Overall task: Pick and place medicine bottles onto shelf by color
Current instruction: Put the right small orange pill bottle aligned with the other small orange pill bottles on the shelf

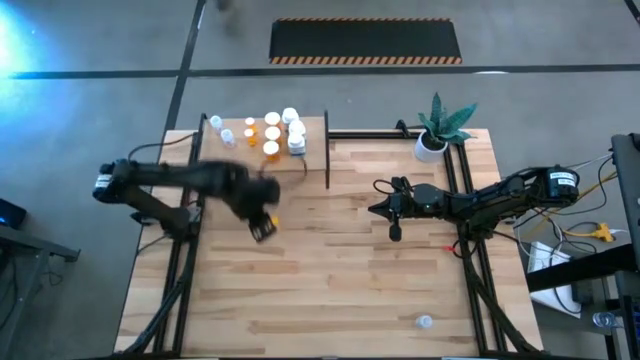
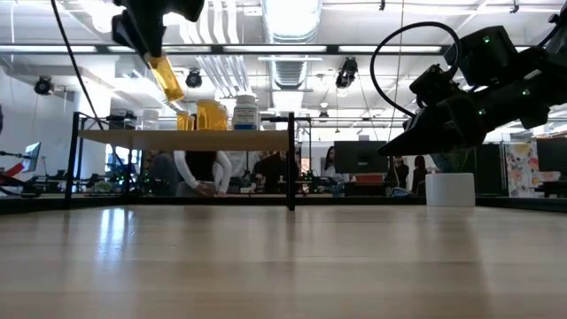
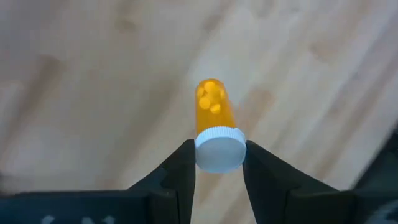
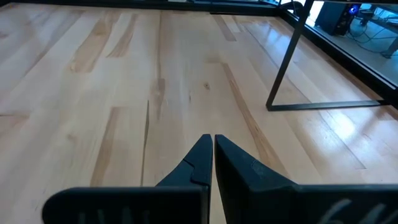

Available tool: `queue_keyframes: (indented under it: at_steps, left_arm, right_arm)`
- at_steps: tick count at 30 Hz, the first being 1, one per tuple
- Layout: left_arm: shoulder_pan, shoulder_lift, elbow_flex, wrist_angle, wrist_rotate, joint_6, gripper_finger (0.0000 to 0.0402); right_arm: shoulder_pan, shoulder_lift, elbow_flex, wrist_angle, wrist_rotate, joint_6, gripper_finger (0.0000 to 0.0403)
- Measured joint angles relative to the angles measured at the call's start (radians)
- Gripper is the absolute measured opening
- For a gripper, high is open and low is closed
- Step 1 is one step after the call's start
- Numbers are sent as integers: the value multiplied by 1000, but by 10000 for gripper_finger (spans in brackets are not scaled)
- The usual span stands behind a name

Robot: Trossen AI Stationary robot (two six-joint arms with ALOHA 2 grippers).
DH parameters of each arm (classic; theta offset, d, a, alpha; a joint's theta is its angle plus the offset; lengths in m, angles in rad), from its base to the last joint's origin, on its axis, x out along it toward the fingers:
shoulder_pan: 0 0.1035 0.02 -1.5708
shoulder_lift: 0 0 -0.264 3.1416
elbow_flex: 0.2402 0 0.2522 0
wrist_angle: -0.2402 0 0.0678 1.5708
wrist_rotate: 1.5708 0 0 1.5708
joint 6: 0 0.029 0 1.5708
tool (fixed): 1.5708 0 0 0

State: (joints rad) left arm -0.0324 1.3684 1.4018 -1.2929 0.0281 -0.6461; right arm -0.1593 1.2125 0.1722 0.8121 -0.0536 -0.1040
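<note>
My left gripper is shut on an orange medicine bottle with a white cap, held above the table's left middle. In the low view the bottle hangs high over the tabletop, in front of the shelf. The shelf stands at the far left. Several orange, white and clear bottles stand upright on it. One clear bottle lies on the table near the front right. My right gripper is shut with nothing in it and waits over the table's right middle. My left gripper pinches the bottle's white cap between its two fingers. The fingers come from above, pointing steeply down. The orange body sticks out below the fingertips, tilted, and the whole bottle is lifted clear of the table.
A white pot with a green plant stands at the far right by the black frame. A dark upright divider stands at the shelf's right edge. Bare planked tabletop lies between the arms and toward the near edge.
</note>
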Motion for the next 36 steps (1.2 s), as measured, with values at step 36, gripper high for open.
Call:
queue_keyframes:
  at_steps: [36]
  left_arm:
    - [649,205,340,-279,-31,653,96]
  right_arm:
    - [0,0,0,-17,0,13,9]
